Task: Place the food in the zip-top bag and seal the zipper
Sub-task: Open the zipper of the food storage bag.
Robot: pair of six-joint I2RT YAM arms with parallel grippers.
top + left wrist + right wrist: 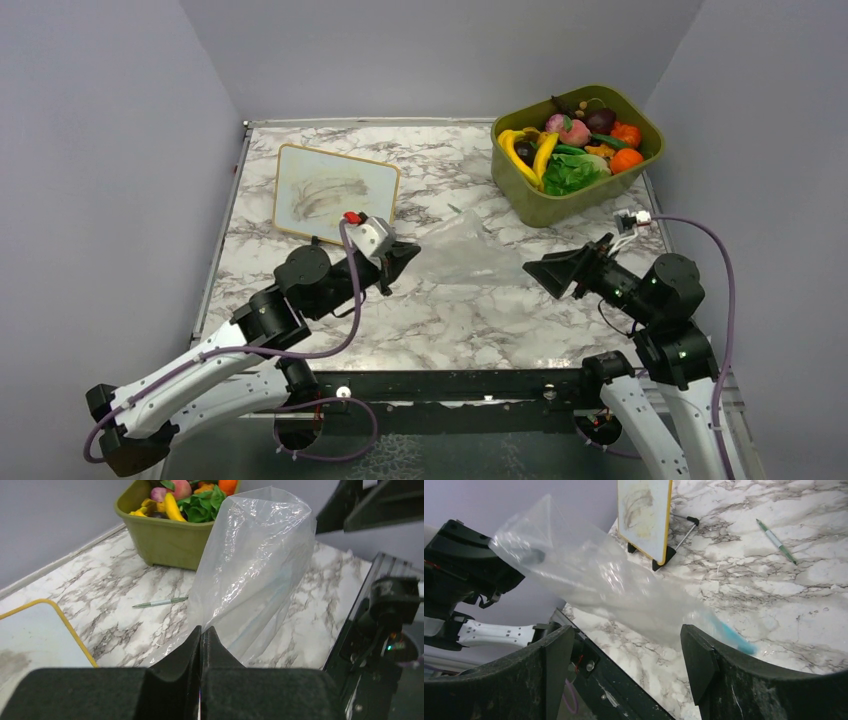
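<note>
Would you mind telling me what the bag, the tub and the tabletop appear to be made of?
The zip-top bag looks like thin clear plastic film: see-through, glossy, crinkled. The tub seems matte olive moulded plastic, smooth with rounded corners. The tabletop shows white-grey marble veining, possibly a printed laminate.

Clear bag (250, 565), teal zipper (731, 634), olive tub (560, 205), marbled table (450, 330)

One each: bag (465, 255), tub (560, 205), board (335, 190), pen (160, 601)
</note>
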